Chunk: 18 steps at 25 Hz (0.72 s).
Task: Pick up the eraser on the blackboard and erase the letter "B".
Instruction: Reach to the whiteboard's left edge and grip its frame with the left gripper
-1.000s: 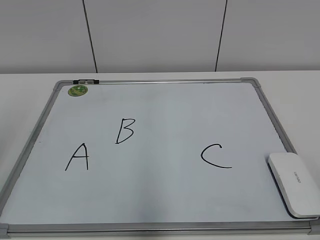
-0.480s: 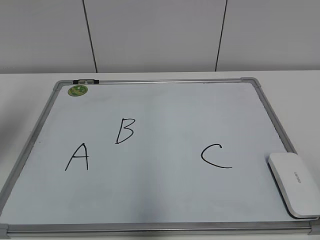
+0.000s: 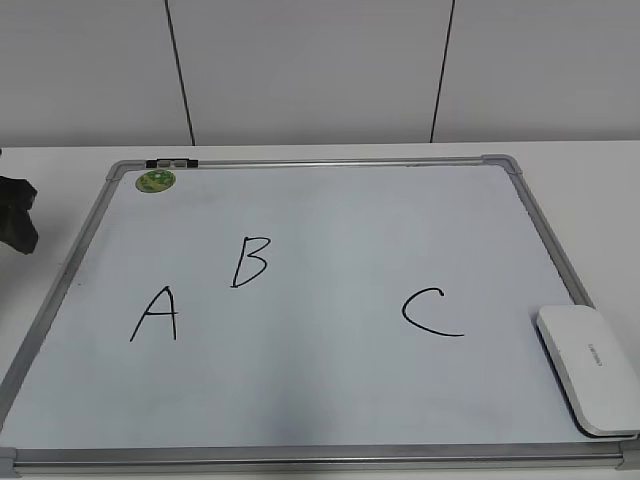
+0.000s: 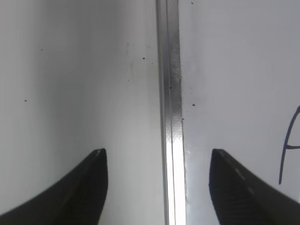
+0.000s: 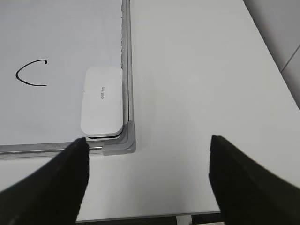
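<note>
The blackboard (image 3: 320,400) is a white dry-erase board with a grey frame, lying flat on the table. The black letter "B" (image 3: 249,261) is at its left middle, between an "A" (image 3: 156,314) and a "C" (image 3: 430,312). The white eraser (image 3: 590,368) lies in the board's near right corner; it also shows in the right wrist view (image 5: 101,101). My left gripper (image 4: 158,161) is open and empty over the board's left frame edge (image 4: 171,117); a dark part of it shows at the left edge of the exterior view (image 3: 15,215). My right gripper (image 5: 147,150) is open and empty over bare table beside the board's corner.
A round green sticker (image 3: 156,181) and a small black clip (image 3: 172,162) sit at the board's far left corner. White table surface surrounds the board. The table's front edge (image 5: 150,218) lies just below my right gripper. A wall stands behind.
My left gripper has come into the exterior view at the left edge. The board, letters and eraser have not moved.
</note>
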Available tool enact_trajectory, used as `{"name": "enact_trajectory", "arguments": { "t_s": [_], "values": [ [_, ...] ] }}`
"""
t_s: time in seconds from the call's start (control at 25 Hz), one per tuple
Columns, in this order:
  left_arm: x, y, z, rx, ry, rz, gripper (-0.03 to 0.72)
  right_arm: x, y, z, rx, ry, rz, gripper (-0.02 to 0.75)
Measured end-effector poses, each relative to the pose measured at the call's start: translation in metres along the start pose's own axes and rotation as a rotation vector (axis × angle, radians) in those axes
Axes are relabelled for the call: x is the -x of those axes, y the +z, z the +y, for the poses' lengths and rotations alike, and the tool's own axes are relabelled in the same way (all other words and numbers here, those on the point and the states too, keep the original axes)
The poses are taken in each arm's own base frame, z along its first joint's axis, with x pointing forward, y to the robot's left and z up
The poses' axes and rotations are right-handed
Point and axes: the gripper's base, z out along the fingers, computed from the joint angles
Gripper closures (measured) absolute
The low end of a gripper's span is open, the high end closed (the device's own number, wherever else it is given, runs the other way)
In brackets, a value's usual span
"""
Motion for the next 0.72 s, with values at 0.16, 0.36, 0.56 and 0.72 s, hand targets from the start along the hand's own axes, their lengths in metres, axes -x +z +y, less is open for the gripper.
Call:
{"name": "enact_trajectory", "arguments": {
  "t_s": [0.16, 0.36, 0.56, 0.72],
  "values": [
    [0.011, 0.021, 0.001, -0.005, 0.008, 0.035, 0.228, 0.000, 0.000, 0.000, 0.000, 0.000, 0.000, 0.148],
    [0.027, 0.036, -0.001, -0.037, 0.045, 0.058, 0.265, 0.000, 0.000, 0.000, 0.000, 0.000, 0.000, 0.148],
    [0.038, 0.056, -0.001, -0.052, 0.059, 0.120, 0.270, 0.000, 0.000, 0.000, 0.000, 0.000, 0.000, 0.148],
    [0.045, 0.069, 0.002, -0.058, 0.064, 0.153, 0.293, 0.000, 0.000, 0.000, 0.000, 0.000, 0.000, 0.148]
  ]
}}
